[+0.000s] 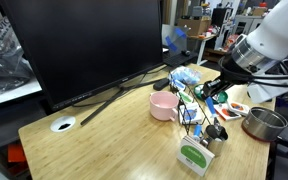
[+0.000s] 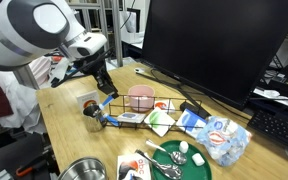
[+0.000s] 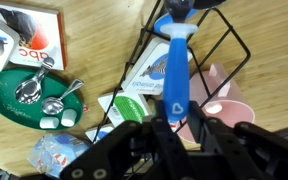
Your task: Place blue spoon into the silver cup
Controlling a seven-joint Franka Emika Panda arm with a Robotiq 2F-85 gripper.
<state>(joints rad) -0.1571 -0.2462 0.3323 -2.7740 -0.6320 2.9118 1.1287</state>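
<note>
Gripper (image 3: pixel 174 138): fingers closed nearly together on one end of the spoon (image 3: pixel 174 70). The rest of the spoon juts away from the wrist cam, pointing down.
Spoon pos: in the air, not in the cup (image 2: pixel 90 104). In an ext. view its low dark end shows at about rim height, well clear of the desk (image 1: pixel 114 140). It looks to be over the cup's mouth, but this is hard to confirm.
Cup: upright on the desk, dark mouth up, below and just beside the gripper.
Step (judged): line the spoon up over the cup, then lower it in.
Do it well: raise until the tip clears the rim. Centre the tip over the dark mouth. Go straight down, no sideways drift. Let go only w/ the tip inside.
Risk: the cup is small and prob. light, so a knock on the rim could tip it.
Neighbours: the rack (image 3: pixel 144 48) wires and the mug (image 2: pixel 141 97) sit near the cup. Keep spoon and fingers off both.
Count, task things: 1 blue spoon, 1 silver cup.
Count, on desk: 1 pink mug, 1 steel pot (image 1: pixel 264 123), 1 black wire rack, 1 monitor (image 1: pixel 84 45).
Count, plate (image 3: pixel 2 100): 1 green plate holding 2 metal spoons (image 3: pixel 29 88).
</note>
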